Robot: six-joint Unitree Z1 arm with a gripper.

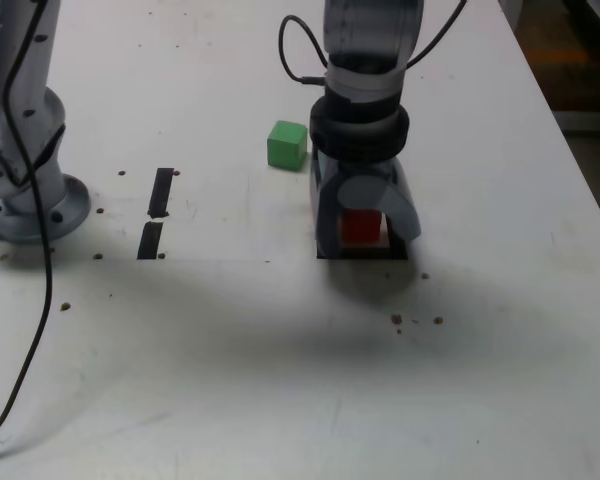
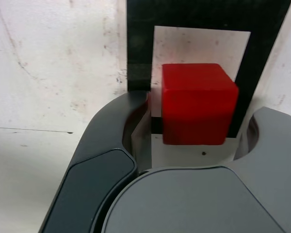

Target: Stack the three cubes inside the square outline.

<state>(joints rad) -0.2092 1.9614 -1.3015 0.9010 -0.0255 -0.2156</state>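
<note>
The red cube sits on the white centre of the square outline, toward one side of it. My gripper hangs straight down over the outline with a finger on either side of the red cube. It is open: the wrist view shows a thin gap between each finger and the cube. The green cube rests on the table behind the gripper, toward the exterior view's left, apart from the outline.
Two short black tape strips lie toward the exterior view's left. The arm's metal base and a black cable occupy the far left. Small dark specks dot the white table; its edge runs along the right.
</note>
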